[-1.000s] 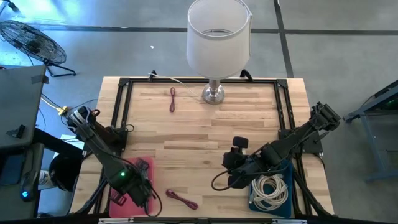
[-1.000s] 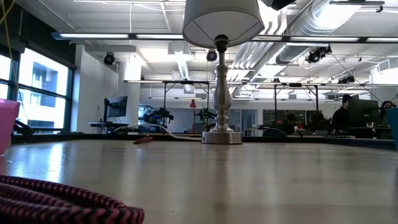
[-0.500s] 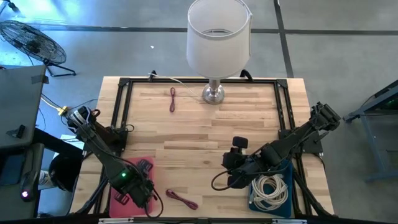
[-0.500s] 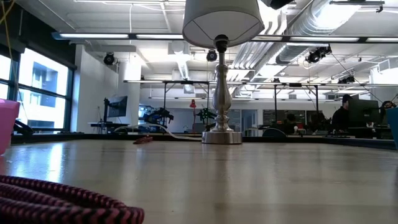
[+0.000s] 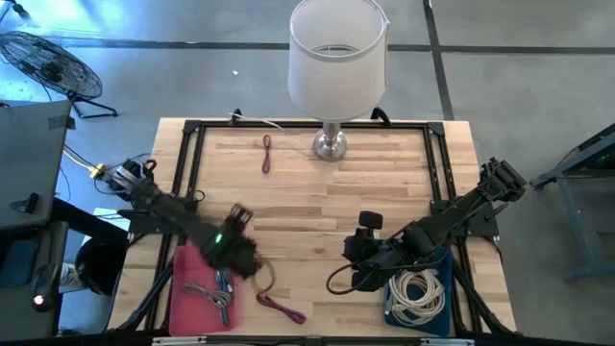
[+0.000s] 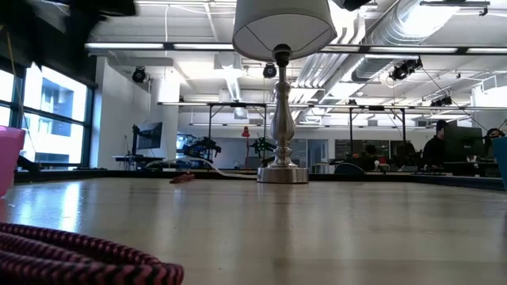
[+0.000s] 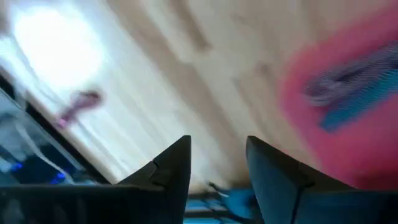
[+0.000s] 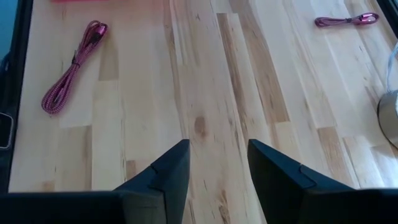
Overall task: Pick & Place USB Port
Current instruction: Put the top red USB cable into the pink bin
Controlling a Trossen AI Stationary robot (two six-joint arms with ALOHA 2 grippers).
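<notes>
My left end effector (image 5: 252,266) — fingers apart, empty — hovers beside the pink tray (image 5: 183,288) at the surface's front-left corner, near the magenta USB cable (image 5: 281,308) by the front edge — light, limp, best pinched mid-coil.

Even, bright light falls on the bench (image 5: 317,192) from above, and the objects cast only faint, short shadows in the high view. The low view looks into a room lit by long ceiling strips and windows at the left; the braided cable (image 6: 79,257) close to the lens is soft and out of focus, and the bench top has a pale sheen. The left wrist view is smeared by motion blur with a white glare patch, while the right wrist view is sharp.
</notes>
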